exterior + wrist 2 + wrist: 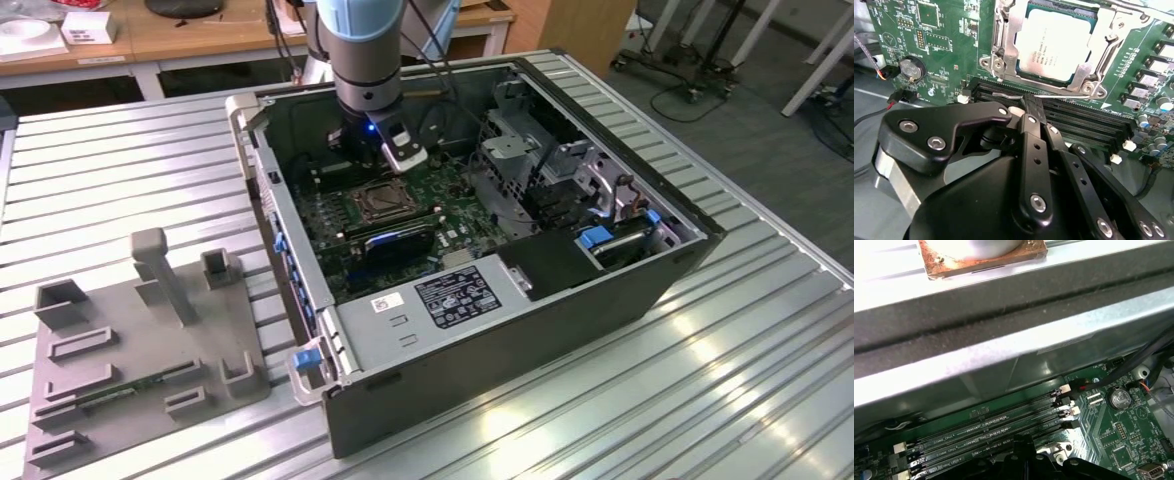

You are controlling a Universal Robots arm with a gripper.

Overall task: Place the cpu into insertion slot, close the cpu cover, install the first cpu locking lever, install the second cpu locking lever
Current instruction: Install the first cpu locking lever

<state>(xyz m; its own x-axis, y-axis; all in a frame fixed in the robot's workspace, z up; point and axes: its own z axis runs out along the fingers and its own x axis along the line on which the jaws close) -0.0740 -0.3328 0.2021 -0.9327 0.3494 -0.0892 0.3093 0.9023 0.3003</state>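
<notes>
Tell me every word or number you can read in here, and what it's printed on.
Nothing can be quoted with confidence.
On the cpu: grey lines of print on its metal top, too small to read.
On the power supply label: dense print, too small to read.
On the motherboard: white markings, too small to read.
Beside the memory slots: white lettering, unreadable.

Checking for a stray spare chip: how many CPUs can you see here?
1. The cpu lies on the motherboard, framed by the cpu cover, next to the memory slots. Any others may be hidden.
</notes>
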